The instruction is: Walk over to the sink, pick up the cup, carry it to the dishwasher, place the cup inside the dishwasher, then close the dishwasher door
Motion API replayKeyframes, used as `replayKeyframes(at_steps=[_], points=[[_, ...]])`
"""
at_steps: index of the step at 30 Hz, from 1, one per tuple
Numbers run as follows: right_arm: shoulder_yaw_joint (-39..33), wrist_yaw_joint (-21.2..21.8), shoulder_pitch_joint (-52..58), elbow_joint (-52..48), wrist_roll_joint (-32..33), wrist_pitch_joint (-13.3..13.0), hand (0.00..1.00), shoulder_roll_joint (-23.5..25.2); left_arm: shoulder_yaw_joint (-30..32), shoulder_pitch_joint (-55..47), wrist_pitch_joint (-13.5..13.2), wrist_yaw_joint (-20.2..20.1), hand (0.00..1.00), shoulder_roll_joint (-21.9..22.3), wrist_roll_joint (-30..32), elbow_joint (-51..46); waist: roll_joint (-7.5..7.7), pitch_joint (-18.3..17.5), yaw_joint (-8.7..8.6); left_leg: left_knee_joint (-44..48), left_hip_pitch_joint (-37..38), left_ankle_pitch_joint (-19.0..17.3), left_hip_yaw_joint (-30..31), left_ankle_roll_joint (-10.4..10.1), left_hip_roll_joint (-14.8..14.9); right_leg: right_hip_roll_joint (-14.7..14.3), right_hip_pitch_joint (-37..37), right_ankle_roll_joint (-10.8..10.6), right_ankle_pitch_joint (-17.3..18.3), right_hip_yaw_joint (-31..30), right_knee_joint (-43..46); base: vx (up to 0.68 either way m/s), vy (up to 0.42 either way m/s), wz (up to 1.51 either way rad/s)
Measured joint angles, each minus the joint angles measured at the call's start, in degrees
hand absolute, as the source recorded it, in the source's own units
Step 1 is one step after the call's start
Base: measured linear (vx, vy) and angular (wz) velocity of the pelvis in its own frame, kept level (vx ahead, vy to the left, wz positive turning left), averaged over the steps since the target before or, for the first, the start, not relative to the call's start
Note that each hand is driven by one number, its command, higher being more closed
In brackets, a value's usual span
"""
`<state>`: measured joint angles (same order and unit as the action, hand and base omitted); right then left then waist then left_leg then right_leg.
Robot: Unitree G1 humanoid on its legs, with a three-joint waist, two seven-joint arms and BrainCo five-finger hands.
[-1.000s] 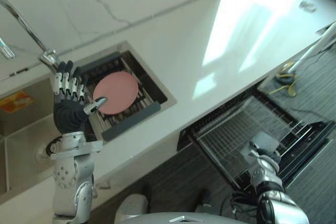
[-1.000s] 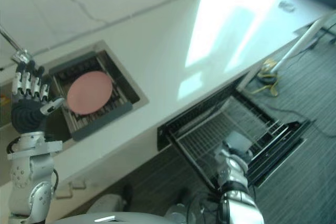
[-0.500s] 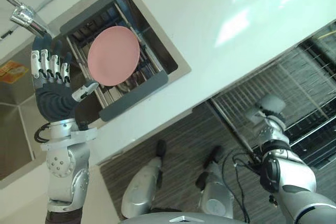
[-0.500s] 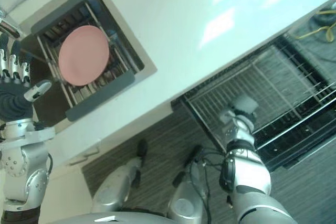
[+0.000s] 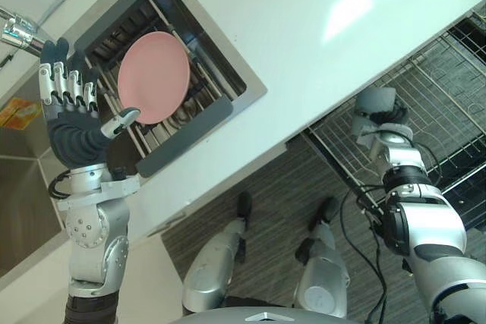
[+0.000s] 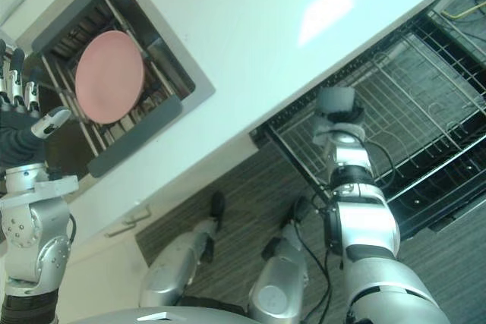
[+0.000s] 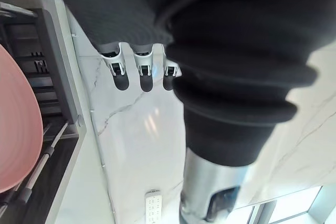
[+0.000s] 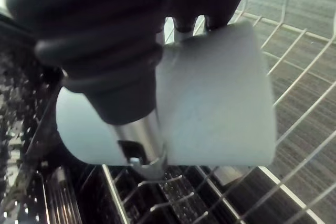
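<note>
Pale cup [image 8: 220, 103] gripped by the curled right hand [image 8: 138, 139] over the dishwasher rack [image 5: 429, 100]; left hand [image 5: 72, 125] flat, empty, beside the pink plate [image 5: 152, 81]

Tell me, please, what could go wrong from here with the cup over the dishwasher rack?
The right hand holds the cup over the wire rack; released from there it might bounce or tip over. The left hand is raised close beside the pink plate in the sink; turning could knock it.
</note>
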<state>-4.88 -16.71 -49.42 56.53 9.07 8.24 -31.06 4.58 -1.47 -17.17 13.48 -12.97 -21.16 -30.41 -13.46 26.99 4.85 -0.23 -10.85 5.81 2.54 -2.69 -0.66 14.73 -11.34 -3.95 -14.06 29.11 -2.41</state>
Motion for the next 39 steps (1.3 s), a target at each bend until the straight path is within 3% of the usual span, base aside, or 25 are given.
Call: replayKeyframes(at_steps=[1,2,7,15,22,27,31,33,39], points=[[0.3,2.2,0.1,0.0,0.0,1.0,1.00,0.2,0.1,-0.1,0.0,-0.1,0.00,0.0,0.0,0.0,0.00,0.0,0.10,0.0,0.0,0.1,0.1,0.1,0.0,0.0,0.0,0.0,0.1,0.0,0.2,0.00,-0.010,0.04],[0.4,3.1,0.2,0.1,0.0,1.3,0.00,0.4,0.2,-0.2,0.0,-0.2,0.00,0.0,0.0,0.0,0.00,0.0,0.11,0.0,0.1,0.1,0.1,0.1,0.0,0.1,0.0,0.1,0.1,0.1,0.3,0.01,-0.013,0.04],[6.1,12.1,2.8,1.2,-0.5,3.5,0.00,2.5,2.1,-0.9,0.1,-1.7,0.00,0.0,0.0,-0.6,-0.02,0.0,0.15,-1.3,1.1,1.0,0.9,-0.2,0.2,0.1,0.4,0.2,1.1,0.8,1.7,0.02,-0.023,0.06],[9.2,15.0,2.8,2.7,-5.1,7.0,0.00,3.1,1.8,-1.3,0.9,-2.6,0.00,0.0,0.0,-0.6,-0.05,0.0,0.66,-3.0,2.6,1.8,1.3,-0.8,0.6,0.0,1.4,0.3,1.2,1.4,1.7,0.01,-0.030,0.03],[9.5,14.0,2.8,2.7,-7.3,8.8,0.00,3.5,-0.6,-1.3,1.1,-2.5,0.00,0.0,0.1,-0.7,-0.12,-0.1,0.91,-3.0,2.8,2.0,1.2,-1.1,1.2,-0.6,1.7,0.5,1.3,1.4,1.7,0.03,-0.043,-0.01],[9.1,8.4,3.6,1.9,-7.3,10.2,0.00,5.2,-1.6,-1.5,1.2,-2.5,0.00,0.0,0.1,-0.7,-0.11,-0.2,0.82,-3.0,3.2,1.9,1.2,-1.4,1.6,-1.1,2.1,0.7,1.3,1.4,1.4,0.03,-0.041,-0.01],[8.7,6.4,8.9,-4.2,-7.2,12.2,0.00,5.9,-3.1,-2.1,1.2,-2.6,0.00,0.0,0.0,-0.6,0.14,-1.9,0.69,-3.5,3.6,1.8,0.9,-1.4,1.8,-1.3,2.4,0.7,1.3,1.3,0.9,0.05,-0.038,-0.03],[8.6,6.1,12.7,-7.2,-7.2,13.0,0.00,6.4,-3.1,-2.6,1.2,-2.6,0.00,0.0,0.1,-0.6,0.54,-2.9,0.25,-4.1,4.8,1.8,0.7,-1.3,1.9,-1.7,3.5,0.6,1.2,1.2,0.2,0.07,-0.039,-0.10],[7.1,6.3,28.6,-18.1,-7.0,14.8,0.00,12.6,-5.7,-4.1,1.4,-2.5,0.00,0.7,0.1,-0.6,5.48,-8.3,-1.60,-4.1,9.4,-0.8,-1.9,-1.2,3.4,-3.7,8.0,0.0,1.8,-0.5,-2.2,0.07,-0.039,-0.22]])
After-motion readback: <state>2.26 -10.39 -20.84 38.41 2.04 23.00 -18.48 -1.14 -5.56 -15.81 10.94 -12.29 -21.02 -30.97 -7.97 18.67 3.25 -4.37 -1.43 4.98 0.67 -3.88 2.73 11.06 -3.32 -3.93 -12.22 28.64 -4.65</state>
